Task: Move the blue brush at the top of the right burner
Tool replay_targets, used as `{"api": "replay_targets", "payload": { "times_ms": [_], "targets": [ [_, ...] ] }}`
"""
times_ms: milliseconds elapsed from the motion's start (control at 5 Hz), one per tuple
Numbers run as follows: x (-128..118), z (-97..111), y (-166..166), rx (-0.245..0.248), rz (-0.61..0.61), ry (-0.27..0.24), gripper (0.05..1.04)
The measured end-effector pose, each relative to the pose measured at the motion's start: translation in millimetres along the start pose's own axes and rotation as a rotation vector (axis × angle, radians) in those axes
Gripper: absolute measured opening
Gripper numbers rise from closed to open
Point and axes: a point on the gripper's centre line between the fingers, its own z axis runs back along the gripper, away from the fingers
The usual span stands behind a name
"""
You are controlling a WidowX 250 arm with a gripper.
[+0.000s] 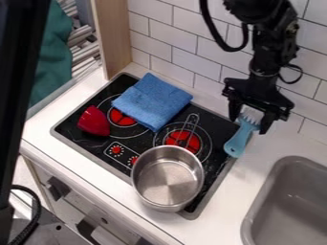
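Camera view: the gripper (250, 125) hangs at the right back edge of the stove (219, 189), fingers (268, 123) apart and pointing down, one on each side of the brush's bristled head. They stand open; no firm hold is evident. The brush (237, 141) lies slanted, its handle over the stove's right edge, outside the right burner (184, 139).

The step in hand is judged to be the grasp. Close evenly about the head, confirm both sides bear, then lift straight up before any travel. A grip at one end may let the handle droop or swing; carry slowly and set down at the burner's top.

Obstructions: the pot (167, 178) overlaps the burner's front, and a printed pan outline crosses its back; it is flat and can't snag. The cloth (152, 100) lies just beyond, near the left burner (121, 116), with a red thing (94, 121) beside that. The sink (256, 210) is off the route.
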Motion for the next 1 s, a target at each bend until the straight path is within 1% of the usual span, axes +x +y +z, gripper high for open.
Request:
{"api": "replay_targets", "payload": {
  "times_ms": [200,400,600,800,1000],
  "targets": [
    [-1,-2,15,-0.021,0.006,0.014,1.013],
    [-8,-3,16,-0.045,-0.025,0.028,1.009],
    [-6,23,21,-0.061,-0.049,-0.029,1.005],
    [-8,59,26,-0.049,-0.079,-0.099,1.005],
    [-16,73,31,-0.046,-0.049,-0.104,1.005]
  ]
}}
